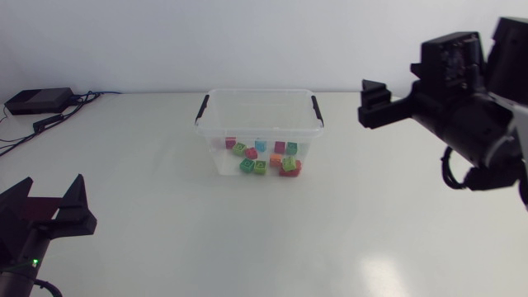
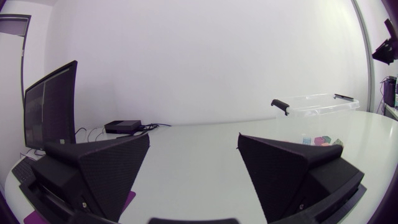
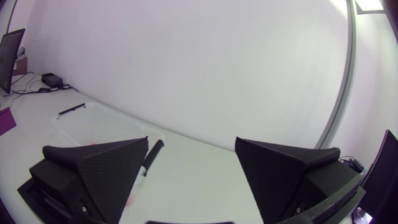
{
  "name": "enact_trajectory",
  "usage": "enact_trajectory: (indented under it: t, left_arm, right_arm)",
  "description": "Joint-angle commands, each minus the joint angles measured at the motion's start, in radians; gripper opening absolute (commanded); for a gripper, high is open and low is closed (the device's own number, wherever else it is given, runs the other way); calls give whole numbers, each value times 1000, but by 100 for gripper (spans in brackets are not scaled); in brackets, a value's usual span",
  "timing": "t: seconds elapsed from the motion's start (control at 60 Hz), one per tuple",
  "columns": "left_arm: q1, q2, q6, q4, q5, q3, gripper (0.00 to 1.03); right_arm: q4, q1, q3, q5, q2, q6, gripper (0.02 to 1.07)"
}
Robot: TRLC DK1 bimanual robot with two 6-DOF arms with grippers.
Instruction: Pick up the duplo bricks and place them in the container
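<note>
Clear plastic container (image 1: 256,91) holds maybe a dozen colourful duplo bricks (image 1: 262,157); left gripper (image 2: 194,138) and right gripper (image 3: 191,142) both spread wide, empty.

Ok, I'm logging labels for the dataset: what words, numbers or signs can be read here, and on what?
No text can be read in any view.
container: clear plastic, no label visible.
duplo bricks: too small to show any print.
black box at the table's far corner: no marking legible.
left hand and right hand: plain black, no marks.
</note>
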Motion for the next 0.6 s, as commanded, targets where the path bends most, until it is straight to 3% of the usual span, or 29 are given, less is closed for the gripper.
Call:
enact_trajectory:
  t: [0.0,0.267,0.583]
  left_arm:
    - [-2,-12,10,19,9,-29,99]
    - [-30,-12,22,19,13,-37,99]
    - [-7,-6,-37,1,100,-35,99]
  right_arm:
    - [7,-31,-73,14,-82,-25,102]
    - [-65,-197,-318,-1,-458,-71,102]
    - [-102,-287,-472,-135,-649,50,102]
